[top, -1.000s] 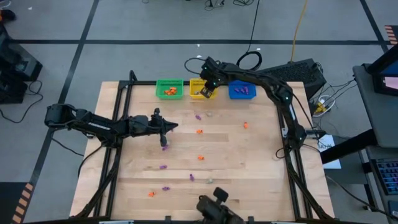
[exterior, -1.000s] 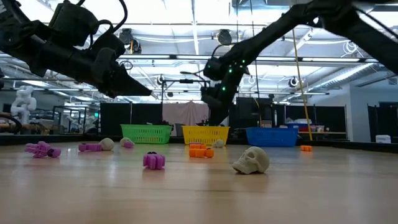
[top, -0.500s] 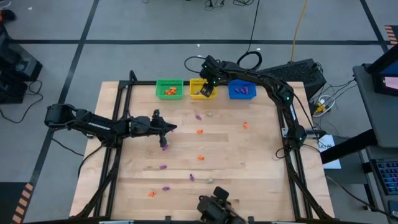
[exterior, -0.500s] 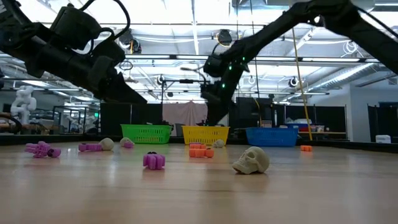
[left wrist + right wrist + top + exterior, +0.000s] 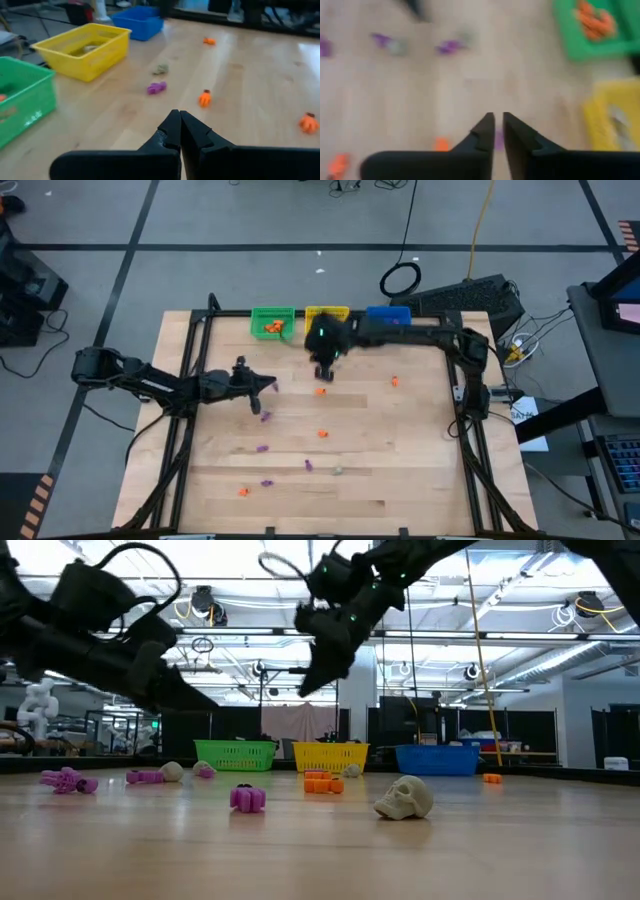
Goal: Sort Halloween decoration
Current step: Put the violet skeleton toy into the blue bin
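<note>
Overhead, then, view by view:
High view, baskets: a green basket (image 5: 272, 321), a yellow basket (image 5: 325, 313) and a blue basket (image 5: 388, 313) stand in a row along the table's (image 5: 420, 470) far edge.
High view, right gripper (image 5: 322, 372): over the table just in front of the yellow basket, above a small orange trinket (image 5: 321, 391).
High view, left gripper (image 5: 270, 384): out over the table's left half, near a purple trinket (image 5: 265, 417).
High view, trinkets: orange and purple ones lie scattered from mid-table to the near edge; more orange ones sit in the green basket.
Low view: a pale skull (image 5: 404, 797) rests near the front, a purple piece (image 5: 247, 798) beside it, an orange piece (image 5: 322, 783) further back; both arms hang clear of the surface.
Left wrist view: fingers (image 5: 169, 131) pressed together, holding nothing; a purple trinket (image 5: 156, 88) and an orange one (image 5: 204, 98) lie ahead.
Right wrist view: fingers (image 5: 484, 131) nearly touching with a thin slit between them, nothing gripped; the picture is blurred.
</note>
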`<state>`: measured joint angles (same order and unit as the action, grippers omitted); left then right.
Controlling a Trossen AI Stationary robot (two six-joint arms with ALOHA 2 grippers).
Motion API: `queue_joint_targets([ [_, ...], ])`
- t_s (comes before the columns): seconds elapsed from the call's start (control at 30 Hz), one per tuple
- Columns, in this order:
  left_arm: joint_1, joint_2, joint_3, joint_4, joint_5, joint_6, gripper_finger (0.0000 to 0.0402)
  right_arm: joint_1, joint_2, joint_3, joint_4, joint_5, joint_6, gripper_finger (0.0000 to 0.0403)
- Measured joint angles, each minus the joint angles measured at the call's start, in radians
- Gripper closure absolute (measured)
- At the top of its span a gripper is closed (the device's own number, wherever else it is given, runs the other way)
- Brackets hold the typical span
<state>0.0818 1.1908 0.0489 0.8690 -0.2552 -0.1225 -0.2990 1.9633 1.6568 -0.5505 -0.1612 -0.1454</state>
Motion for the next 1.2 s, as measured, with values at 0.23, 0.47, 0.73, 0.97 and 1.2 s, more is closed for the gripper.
queue_joint_targets([
  [0.23, -0.006, -0.004, -0.043, 0.105, -0.006, 0.023, 0.0402, 0.230, -0.012, -0.176, 0.308, -0.002, 0.102, 0.0381],
  [0.47, -0.005, -0.005, -0.043, 0.102, -0.005, 0.057, 0.0402, 0.382, 0.106, -0.182, 0.590, 0.000, 0.202, 0.0352],
  [0.73, -0.005, -0.005, -0.044, 0.090, -0.005, 0.057, 0.0402, 0.424, 0.284, -0.065, 0.702, 0.003, 0.278, 0.0277],
  [0.97, -0.005, -0.004, -0.045, 0.079, -0.006, 0.056, 0.0401, 0.425, 0.430, 0.101, 0.694, 0.003, 0.299, 0.0223],
  [1.2, -0.006, -0.004, -0.045, 0.061, -0.006, 0.052, 0.0402, 0.427, 0.505, 0.168, 0.699, -0.009, 0.325, 0.0220],
])
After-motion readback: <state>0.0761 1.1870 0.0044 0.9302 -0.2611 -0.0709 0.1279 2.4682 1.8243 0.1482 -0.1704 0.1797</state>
